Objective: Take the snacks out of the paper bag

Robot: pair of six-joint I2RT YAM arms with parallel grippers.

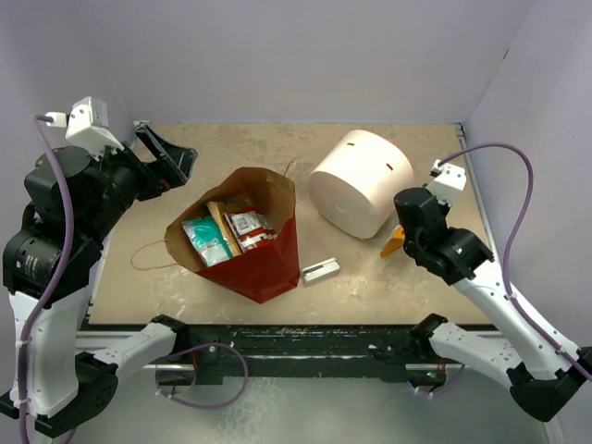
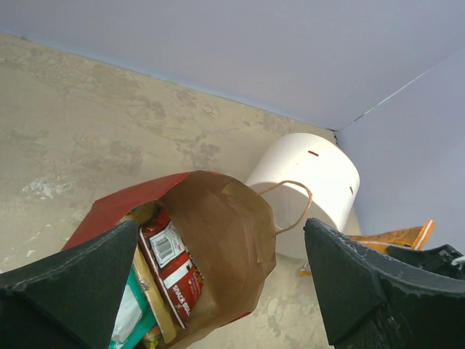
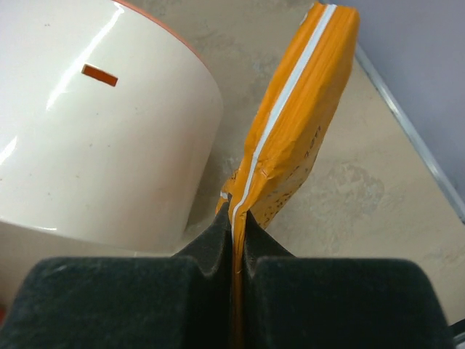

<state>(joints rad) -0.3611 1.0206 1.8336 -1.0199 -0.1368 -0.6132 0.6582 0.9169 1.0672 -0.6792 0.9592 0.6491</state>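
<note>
The paper bag (image 1: 264, 264), red outside and brown inside, lies with its mouth open at the table's middle. A teal packet (image 1: 208, 239) and a red packet (image 1: 250, 227) show inside it, with more snacks partly hidden. My left gripper (image 1: 171, 157) is open and empty, above and left of the bag. In the left wrist view the bag (image 2: 225, 240) and the red packet (image 2: 171, 265) show between its fingers (image 2: 73, 283). My right gripper (image 3: 238, 218) is shut on an orange packet (image 3: 298, 123), right of the bag; the packet also shows in the top view (image 1: 392, 245).
A big white cylinder (image 1: 361, 182) stands between the bag and my right gripper, close to the orange packet. A small grey metal bracket (image 1: 320, 271) lies by the bag's right side. Purple walls close the back and right.
</note>
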